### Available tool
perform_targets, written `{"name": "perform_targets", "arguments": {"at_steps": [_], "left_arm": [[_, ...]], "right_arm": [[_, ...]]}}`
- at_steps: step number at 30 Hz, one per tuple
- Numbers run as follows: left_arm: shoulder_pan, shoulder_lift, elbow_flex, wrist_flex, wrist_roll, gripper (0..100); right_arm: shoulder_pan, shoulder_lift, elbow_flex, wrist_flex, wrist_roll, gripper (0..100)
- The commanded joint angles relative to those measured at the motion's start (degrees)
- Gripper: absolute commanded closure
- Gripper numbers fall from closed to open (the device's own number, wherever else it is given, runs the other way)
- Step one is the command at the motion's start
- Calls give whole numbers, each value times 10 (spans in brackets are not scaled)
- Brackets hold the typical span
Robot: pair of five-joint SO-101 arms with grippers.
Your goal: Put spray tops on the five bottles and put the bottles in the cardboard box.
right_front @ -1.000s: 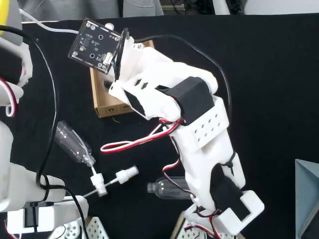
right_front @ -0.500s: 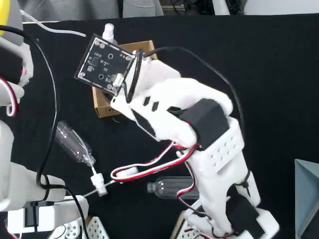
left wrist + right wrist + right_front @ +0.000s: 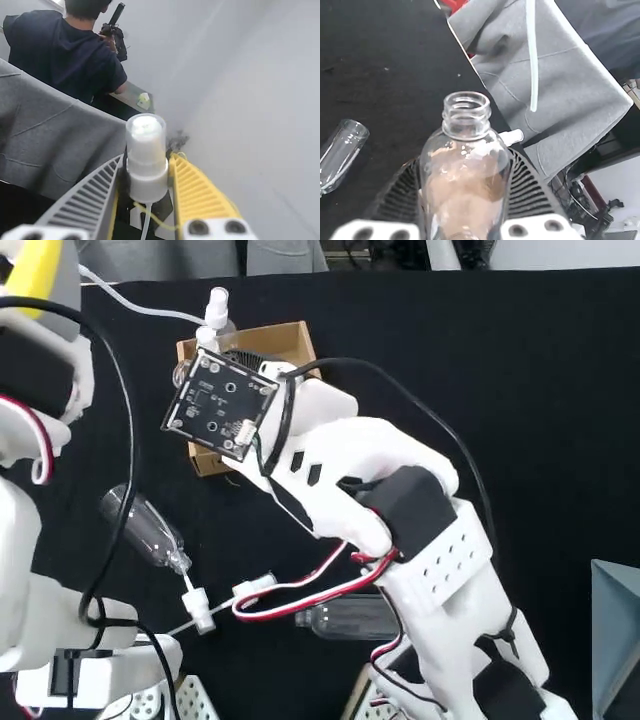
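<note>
1. Left end effector [image 3: 146, 172] is narrow, clamped on a spray top [image 3: 146, 145]. The top has a white pump and clear cap and stands upright between the grey finger and the yellow one. A thin tube hangs below it.
2. Right end effector [image 3: 465, 205] is closed round a clear bottle [image 3: 465, 160]. The neck is open, with no top on it.
3. High view: right arm [image 3: 400, 510] stretches over the black worktop [image 3: 520, 390], with its wrist board [image 3: 220, 405] above the cardboard box [image 3: 270, 340].
4. Capped bottle [image 3: 214, 315] stands upright at the box's far left corner. Cannot tell whether it is inside or just outside.
5. Second bottle [image 3: 145, 525] is open and lies on the worktop on the near side of the box, toward the left arm [image 3: 30, 490].
6. Loose top [image 3: 200, 612] lies just beside that bottle's neck, and a second loose top [image 3: 255, 588] lies near it.
7. Third bottle [image 3: 345, 618] is open and lies by the right arm's base, partly behind the red-white wires [image 3: 300, 592].
8. Left arm is at the view's left edge, well apart from the box.
</note>
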Motion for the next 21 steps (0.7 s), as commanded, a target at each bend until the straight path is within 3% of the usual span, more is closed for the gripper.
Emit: {"name": "perform_targets", "arguments": {"at_steps": [1, 21], "left_arm": [[11, -11, -12, 4, 2, 970], [11, -11, -14, 8, 0, 970]], "right_arm": [[8, -33, -5, -20, 10, 985], [20, -103, 22, -35, 10, 985]]}}
